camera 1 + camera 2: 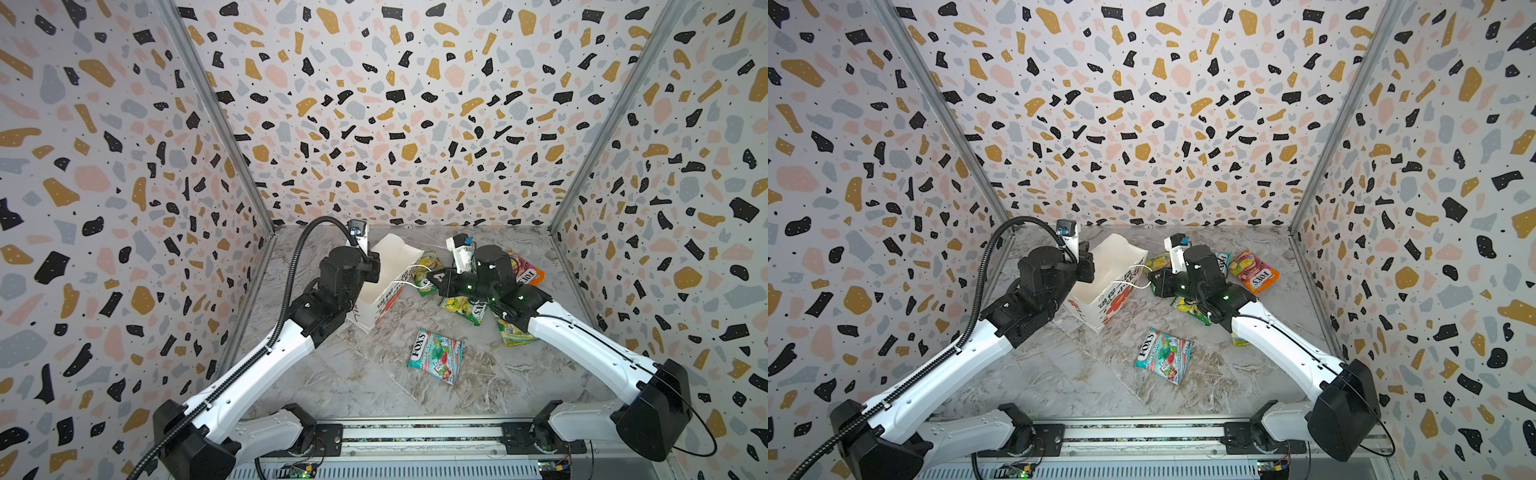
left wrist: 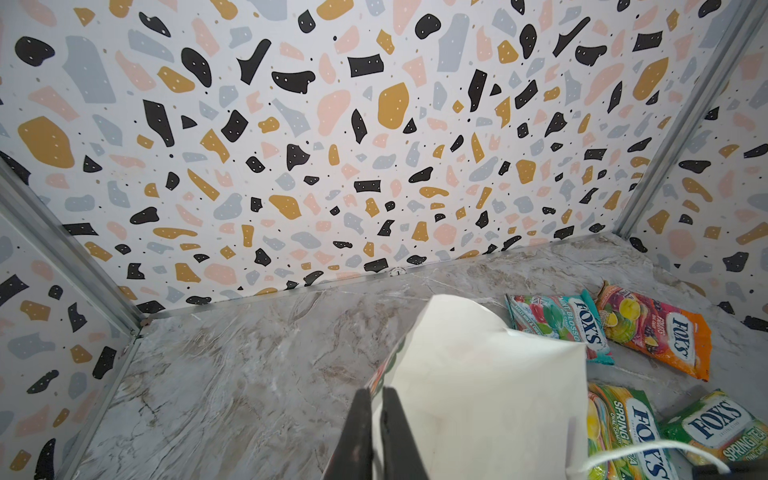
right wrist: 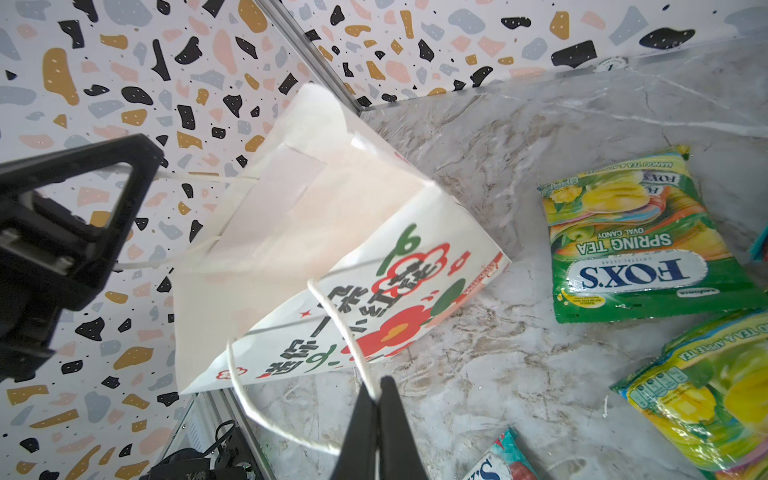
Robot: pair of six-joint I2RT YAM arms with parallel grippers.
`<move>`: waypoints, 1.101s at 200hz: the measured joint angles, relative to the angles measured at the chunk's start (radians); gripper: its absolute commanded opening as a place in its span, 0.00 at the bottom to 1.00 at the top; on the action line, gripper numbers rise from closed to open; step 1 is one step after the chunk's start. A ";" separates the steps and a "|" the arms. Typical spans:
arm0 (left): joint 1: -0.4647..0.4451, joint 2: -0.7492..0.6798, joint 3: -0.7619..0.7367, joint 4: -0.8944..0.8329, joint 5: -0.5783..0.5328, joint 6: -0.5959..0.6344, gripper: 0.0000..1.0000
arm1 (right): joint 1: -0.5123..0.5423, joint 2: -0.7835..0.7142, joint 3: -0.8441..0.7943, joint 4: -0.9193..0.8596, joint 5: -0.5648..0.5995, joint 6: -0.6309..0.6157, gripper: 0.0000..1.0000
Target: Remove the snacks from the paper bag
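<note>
Plainly, the weak spot is the hold: the white paper gift bag [image 1: 395, 257] printed with red flowers, green stems and dark lettering is held tilted, just left of centre in both top views, its mouth gaping up towards the camera. The right gripper [image 3: 378, 384] is clamped tight on the bag's thin white cord handle [image 3: 345, 332]. The left gripper [image 2: 375, 395] has its jaws almost together on something white at the opposite rim, either the paper edge or the second cord; the view is too cramped to say which. A tug from either arm could tear the cord out or let it slip. The bag would then flop onto the green-yellow glossy candy packets [image 3: 636, 241] just beside it. The right arm rides high over those packets, well clear of them. The bag's inside shows bare white, with nothing seen in it. Six packets lie out on the grey marble-look tabletop [image 1: 353, 374], among them the teal-red packet [image 1: 435, 355] at lower centre and the orange-pink packet [image 1: 1253, 272] right of centre.
</note>
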 measured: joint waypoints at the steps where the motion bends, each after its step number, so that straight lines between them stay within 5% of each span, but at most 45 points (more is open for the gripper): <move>1: 0.000 0.001 0.000 0.000 0.000 0.000 0.23 | 0.000 0.001 0.000 0.000 0.000 0.001 0.16; 46: 0.019 0.027 0.000 -0.001 0.006 -0.007 0.54 | -0.003 0.064 0.053 -0.005 -0.018 -0.001 0.38; 113: 0.085 -0.004 -0.001 0.002 0.029 0.013 0.97 | -0.005 0.168 0.272 -0.039 -0.037 -0.038 0.57; 220: 0.116 -0.172 -0.013 0.028 -0.080 0.069 1.00 | -0.021 0.251 0.495 -0.150 0.051 -0.170 0.75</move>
